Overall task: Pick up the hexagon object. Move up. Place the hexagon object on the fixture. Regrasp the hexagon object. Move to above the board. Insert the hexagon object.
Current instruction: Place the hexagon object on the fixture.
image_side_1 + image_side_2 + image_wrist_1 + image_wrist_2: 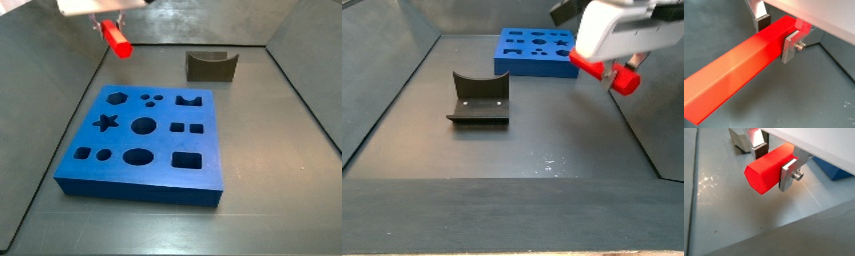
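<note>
Wrist view, long aspect. The gripper pinches the hexagon object near one end; most of the peg's length projects clear of the fingers. Judged risk: with so much overhang, the peg may pivot between the pads during the carry and arrive at the fixture skewed.

Wrist view, end aspect. The gripper is narrowed to the peg's width, its pads pressed against opposite sides of the hexagon object. The free hexagonal end face points away from the fingers, above bare floor. A corner of the board shows beyond the gripper.

Side view over the board. The gripper holds the hexagon object aloft, tilted. The board lies below it and nearer the camera; the fixture stands off to the side, well apart. Judged risk: a tilted peg may miss the fixture's notch and roll off.

Side view over the fixture. The gripper and hexagon object hang clear of the floor. The fixture lies lower and to the side, the board behind. Judged risk: an early release would drop the peg on the floor.
</note>
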Motion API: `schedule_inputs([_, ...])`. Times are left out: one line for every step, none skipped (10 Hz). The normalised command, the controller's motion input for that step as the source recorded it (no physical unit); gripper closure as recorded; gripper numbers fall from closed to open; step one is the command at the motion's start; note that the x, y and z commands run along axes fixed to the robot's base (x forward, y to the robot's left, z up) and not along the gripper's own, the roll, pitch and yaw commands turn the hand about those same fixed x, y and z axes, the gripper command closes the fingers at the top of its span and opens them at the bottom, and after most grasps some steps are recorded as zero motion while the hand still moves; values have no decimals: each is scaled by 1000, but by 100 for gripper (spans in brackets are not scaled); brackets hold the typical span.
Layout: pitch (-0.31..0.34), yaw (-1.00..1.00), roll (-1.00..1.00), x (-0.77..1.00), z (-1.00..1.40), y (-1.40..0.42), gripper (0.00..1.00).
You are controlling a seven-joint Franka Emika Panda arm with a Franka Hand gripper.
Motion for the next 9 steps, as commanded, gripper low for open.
schedule_inputs([21, 13, -45, -18, 1000, -16, 100])
schedule_inputs([19, 16, -54, -21, 1000, -21, 100])
schedule_inputs([17, 18, -59, -20, 1000, -23, 100])
schedule_inputs([19, 21, -70, -20, 981, -27, 100])
schedule_inputs([24, 21, -78, -15, 843, -27, 100])
schedule_inputs([30, 20, -89, -6, 659, -26, 100])
schedule_inputs([39, 19, -96, 1, 518, -24, 100])
schedule_inputs([46, 18, -104, 5, 330, -18, 100])
schedule_inputs([50, 17, -108, 5, 234, -16, 100])
